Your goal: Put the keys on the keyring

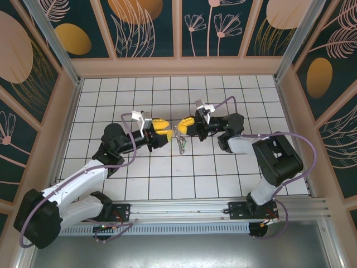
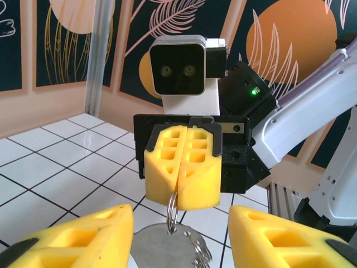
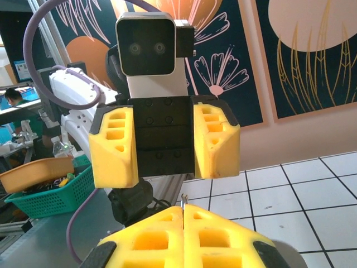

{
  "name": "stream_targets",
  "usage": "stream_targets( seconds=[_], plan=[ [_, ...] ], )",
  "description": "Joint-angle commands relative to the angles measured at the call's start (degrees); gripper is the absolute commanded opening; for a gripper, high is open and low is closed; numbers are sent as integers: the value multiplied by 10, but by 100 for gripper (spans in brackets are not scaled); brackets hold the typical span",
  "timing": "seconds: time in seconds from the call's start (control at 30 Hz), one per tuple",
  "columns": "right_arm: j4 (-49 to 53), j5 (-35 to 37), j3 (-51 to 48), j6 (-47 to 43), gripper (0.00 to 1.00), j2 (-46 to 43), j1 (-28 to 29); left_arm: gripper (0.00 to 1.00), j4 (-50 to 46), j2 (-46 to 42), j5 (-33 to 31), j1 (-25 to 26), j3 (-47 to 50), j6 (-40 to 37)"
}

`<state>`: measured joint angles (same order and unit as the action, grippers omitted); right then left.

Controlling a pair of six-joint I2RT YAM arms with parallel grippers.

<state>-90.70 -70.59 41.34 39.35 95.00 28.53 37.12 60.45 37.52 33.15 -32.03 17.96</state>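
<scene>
Closest in the left wrist view: the left gripper (image 2: pixel 181 223). Its two yellow fingers (image 2: pixel 83 240) are spread wide, with nothing gripped between them. Straight across, the right gripper (image 2: pixel 183 192) is clamped fully, pads (image 2: pixel 201 167) pressed together. The keyring (image 2: pixel 172 215) is pinched at their tips by its thin metal loop. The loop is hung down into the gap between the left fingers and touched by neither. A silvery disc (image 2: pixel 159 245) and a few smaller rings (image 2: pixel 198 251) are hung from it, cut off by the bottom edge.

Right wrist view: the right gripper's pressed-together pads are seen in the foreground, and a sliver of metal (image 3: pixel 183 200) is poked up out of their seam. The left gripper is faced head-on behind it, fingers well apart.

Top view: both grippers are held tip to tip over the middle of the white tiled table (image 1: pixel 167 178), the left one just left of the right. The keyring (image 1: pixel 179 139) is seen there as a thin strip in the gap between them, its lower end toward the near side. Whether the tiles are touched by it cannot be told.
</scene>
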Motion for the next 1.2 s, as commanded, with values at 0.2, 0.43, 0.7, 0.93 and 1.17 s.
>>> stream_targets(
  seconds=[0.2,0.43,0.7,0.93,1.17],
  plan=[
    [-71,-11,10,2,0,-20,12,36,2,19,17,11,-21,-24],
    [-70,-19,14,7,0,-22,17,27,-3,25,21,12,-24,-29],
    [-72,-24,19,11,0,-24,19,14,-6,22,28,11,-23,-32],
    [-70,-24,22,15,0,-25,20,14,-14,24,38,12,-22,-34],
    [-70,-21,24,17,0,-23,21,0,-12,20,40,13,-21,-39]
  ],
)
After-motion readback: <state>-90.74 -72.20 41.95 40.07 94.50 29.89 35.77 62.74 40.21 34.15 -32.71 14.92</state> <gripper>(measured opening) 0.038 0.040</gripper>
